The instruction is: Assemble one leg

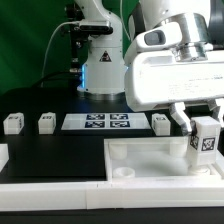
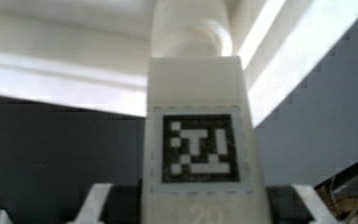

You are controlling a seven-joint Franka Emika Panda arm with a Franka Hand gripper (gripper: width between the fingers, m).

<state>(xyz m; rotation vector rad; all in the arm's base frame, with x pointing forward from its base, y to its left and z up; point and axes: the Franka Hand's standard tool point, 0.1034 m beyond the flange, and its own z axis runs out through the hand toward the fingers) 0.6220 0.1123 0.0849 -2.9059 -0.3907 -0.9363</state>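
In the exterior view, gripping the leg (image 1: pixel 206 140) with the gripper (image 1: pixel 204 124), jaws narrowed onto its upper part. Hangs straight below the hand, long axis upright, tagged face turned to the camera, lower end pointing down at the tray (image 1: pixel 150 160). Sits over the tray's end toward the table's front corner on the exterior view's right; hard to tell whether touching the tray or just clear of it. Spare legs (image 1: pixel 46 122) and the marker board (image 1: pixel 105 122) in a row farther back, apart from the hand. In the wrist view, looks along the leg (image 2: pixel 197 100) from between the fingers (image 2: pixel 101 205), tag square to the lens, long axis running away from the camera toward something white and blurred, likely the tray. Probably calls for a straight lowering along that axis into a corner socket, visible just below the leg
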